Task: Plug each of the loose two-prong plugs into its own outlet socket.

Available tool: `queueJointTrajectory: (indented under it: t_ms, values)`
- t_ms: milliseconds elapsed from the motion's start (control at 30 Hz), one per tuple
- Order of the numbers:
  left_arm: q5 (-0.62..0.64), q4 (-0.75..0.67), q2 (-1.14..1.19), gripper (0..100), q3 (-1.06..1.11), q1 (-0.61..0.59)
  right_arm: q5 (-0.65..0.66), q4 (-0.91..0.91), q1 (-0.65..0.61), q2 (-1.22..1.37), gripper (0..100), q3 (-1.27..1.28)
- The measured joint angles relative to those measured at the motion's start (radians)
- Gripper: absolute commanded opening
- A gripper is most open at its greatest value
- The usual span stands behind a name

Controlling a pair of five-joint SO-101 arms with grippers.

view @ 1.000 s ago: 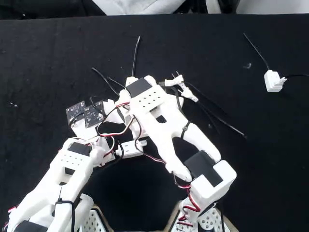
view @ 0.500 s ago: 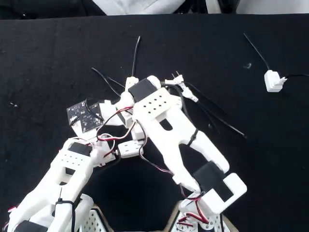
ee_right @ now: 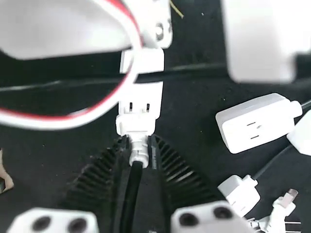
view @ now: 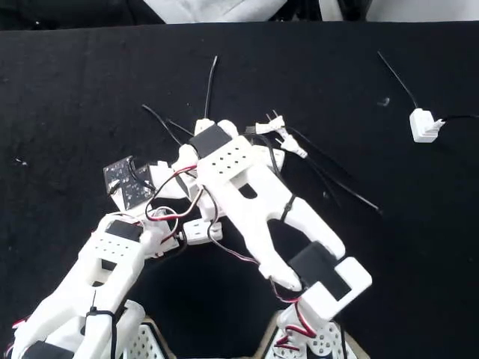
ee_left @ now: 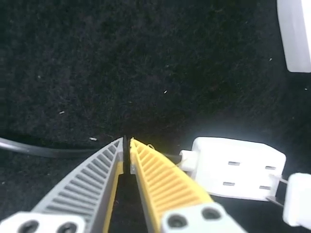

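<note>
white two-prong plug at a white socket; second socket nearby

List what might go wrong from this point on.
1. The right gripper pinches the white plug by its narrow neck at the socket block; pushing may tilt the plug or slide the block away.
2. The left gripper is shut on a thin black cable, which may slip.
3. Red and white arm wires hang over the block and may snag.
</note>
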Motion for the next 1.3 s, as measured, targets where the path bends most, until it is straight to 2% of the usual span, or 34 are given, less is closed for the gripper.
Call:
queueJointTrajectory:
  t_ms: [667, 1000, 1300]
  values:
    - [0.0, 0.0, 0.0, 3, 0.0, 0.0, 0.0, -0.032, 0.0, 0.011, 1.1, 0.002]
    - [0.0, 0.0, 0.0, 3, 0.0, 0.0, 0.0, -0.126, 0.0, -0.011, 1.1, 0.091]
    - [0.0, 0.0, 0.0, 3, 0.0, 0.0, 0.0, -0.126, 0.002, -0.012, 1.1, 0.103]
